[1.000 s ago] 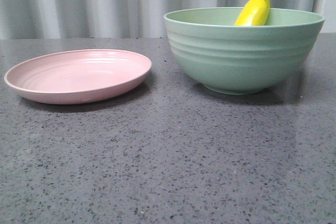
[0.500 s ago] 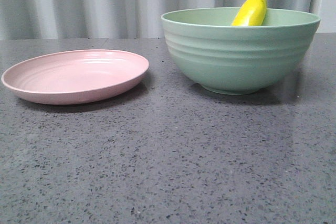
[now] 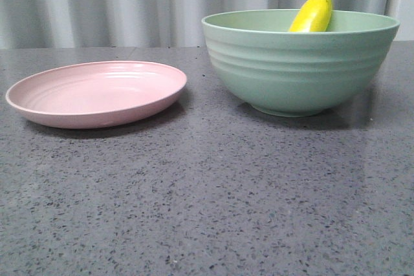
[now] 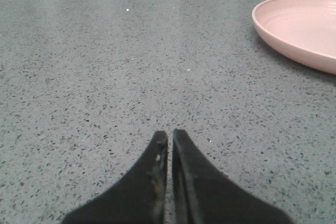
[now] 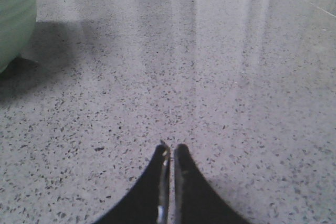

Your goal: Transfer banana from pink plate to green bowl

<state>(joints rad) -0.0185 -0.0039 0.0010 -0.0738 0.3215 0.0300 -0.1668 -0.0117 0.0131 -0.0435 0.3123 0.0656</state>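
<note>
The yellow banana [image 3: 313,13] stands tilted inside the green bowl [image 3: 297,63], its dark tip poking above the far rim. The pink plate [image 3: 97,92] sits to the bowl's left with nothing on it. Neither gripper shows in the front view. My left gripper [image 4: 169,136] is shut and empty over bare table, with the plate's rim [image 4: 299,27] off to one side. My right gripper [image 5: 171,150] is shut and empty over bare table, with the bowl's side [image 5: 16,14] at the edge of its view.
A grey speckled stone tabletop [image 3: 207,198] runs under everything. A pale pleated curtain [image 3: 129,4] hangs behind the table's far edge.
The front view shifted slightly left half a second ago and is back where it was. The banana, bowl and plate have not moved relative to each other.
</note>
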